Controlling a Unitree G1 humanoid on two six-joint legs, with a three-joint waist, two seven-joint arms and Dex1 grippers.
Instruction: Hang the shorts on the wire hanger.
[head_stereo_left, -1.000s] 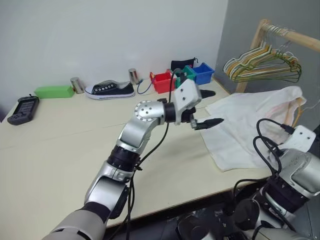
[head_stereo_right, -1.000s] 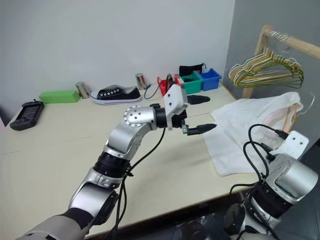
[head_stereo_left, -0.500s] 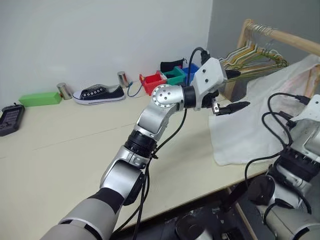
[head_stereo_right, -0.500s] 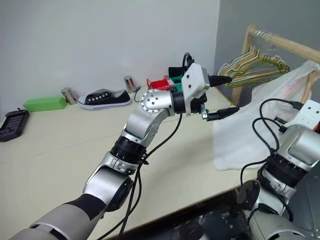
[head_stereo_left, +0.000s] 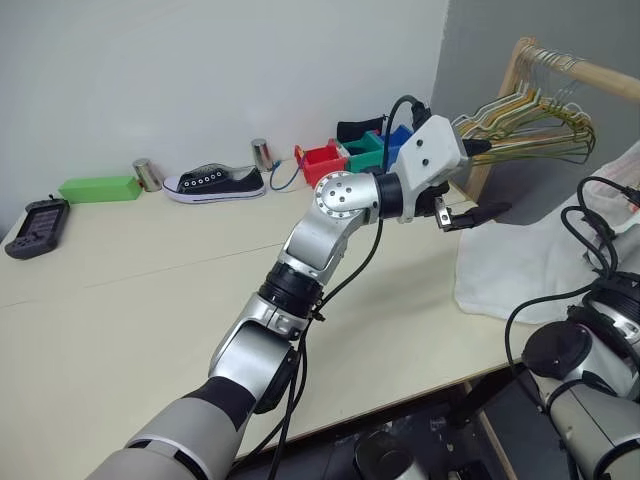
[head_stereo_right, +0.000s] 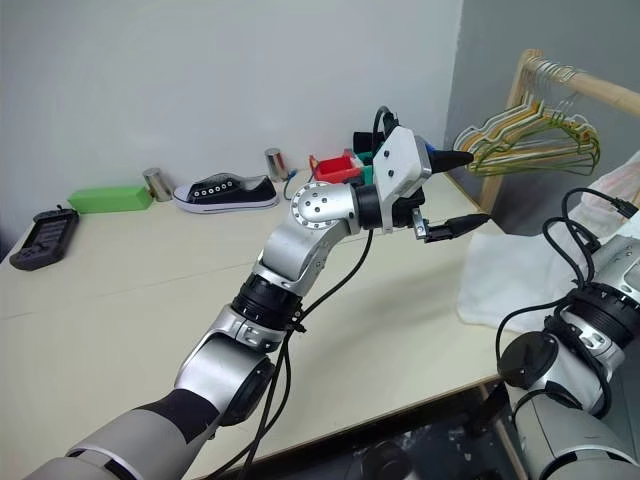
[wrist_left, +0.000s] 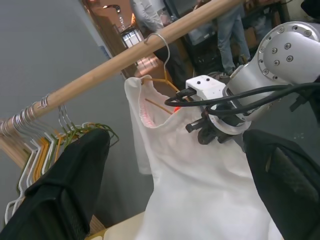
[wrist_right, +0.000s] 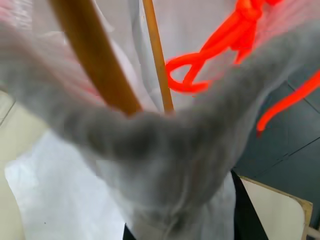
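The white shorts (wrist_left: 200, 190) hang by their waistband from the thin yellowish wire hanger (wrist_left: 156, 80), whose hook sits at the wooden rod (wrist_left: 100, 75). My right gripper (wrist_left: 206, 134) is shut on the shorts just below the waistband. Seen from its own wrist, the hanger wire (wrist_right: 158, 65) and the orange drawstring (wrist_right: 220, 55) lie close in front. The shorts' lower part (head_stereo_left: 520, 265) still drapes onto the table's right end. My left gripper (head_stereo_left: 488, 180) is open and holds nothing, level and pointing right, just left of the shorts.
A bunch of green, white and yellow hangers (head_stereo_left: 530, 125) crowds the rod (head_stereo_left: 590, 72) behind my left gripper. Along the wall stand coloured bins (head_stereo_left: 350, 155), a black sneaker (head_stereo_left: 215, 183), metal cans (head_stereo_left: 148, 173), a green box (head_stereo_left: 100, 187) and a black device (head_stereo_left: 35, 225). People (wrist_left: 240, 20) stand beyond the rod.
My right arm has lifted the shorts up and to the right, pulling some of the fabric off the table. My left gripper has risen a little toward the hangers and stayed open. The camera has shifted.
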